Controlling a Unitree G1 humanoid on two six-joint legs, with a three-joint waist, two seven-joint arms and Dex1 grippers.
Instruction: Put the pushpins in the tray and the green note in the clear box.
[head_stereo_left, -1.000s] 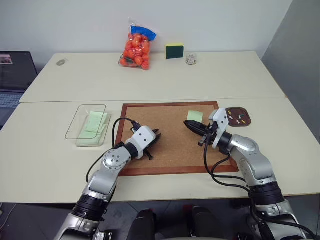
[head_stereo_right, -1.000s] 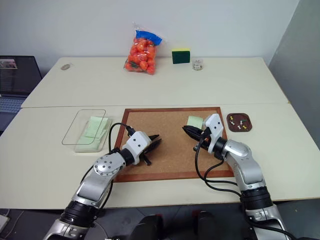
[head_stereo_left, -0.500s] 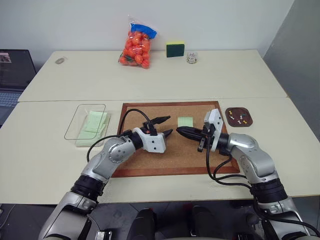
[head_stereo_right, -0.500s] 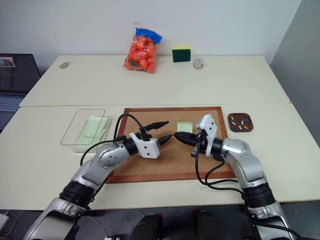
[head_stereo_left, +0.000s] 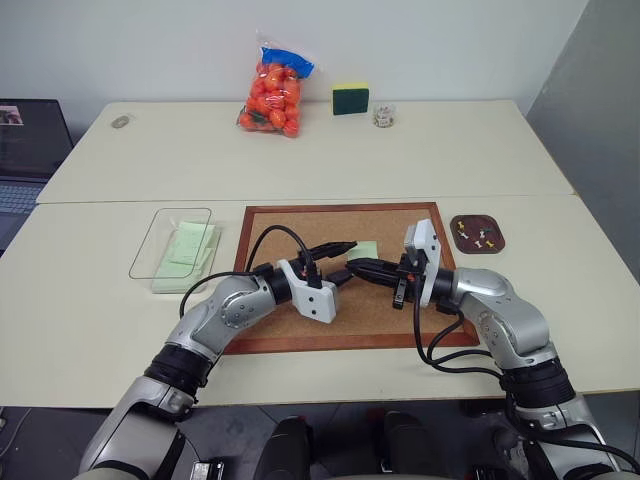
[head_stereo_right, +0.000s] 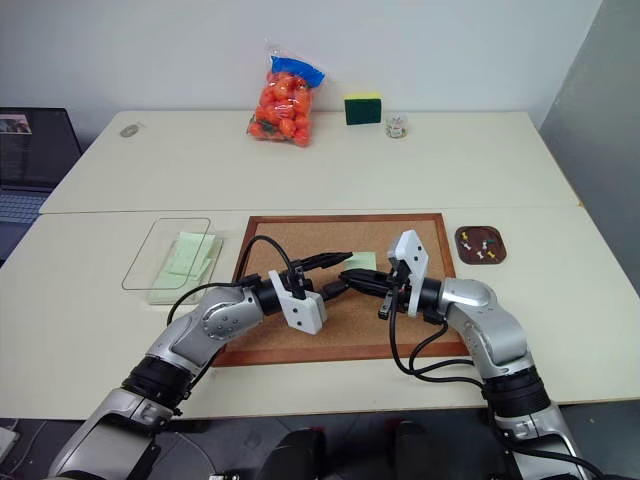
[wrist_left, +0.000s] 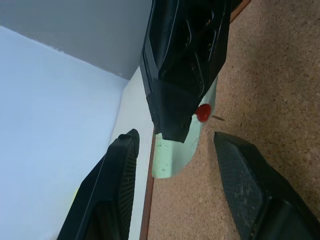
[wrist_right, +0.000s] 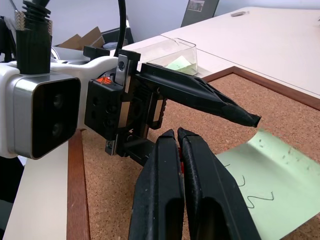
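1. Mid-frame over the wood-framed cork board, the right pincer is clamped on a red-headed pushpin that pierces the thin pale-green square note.
2. The left pincer stands wide, its fingers on either side of the right one's tip.
3. Judged best: close the left on the note's free edge, clear of the pin, and hold it while the right draws away.
4. The small dark reddish-brown oval tray, right of the board, already holds pins; the clear plastic box waits at left, holding a stack of pale-green notes.
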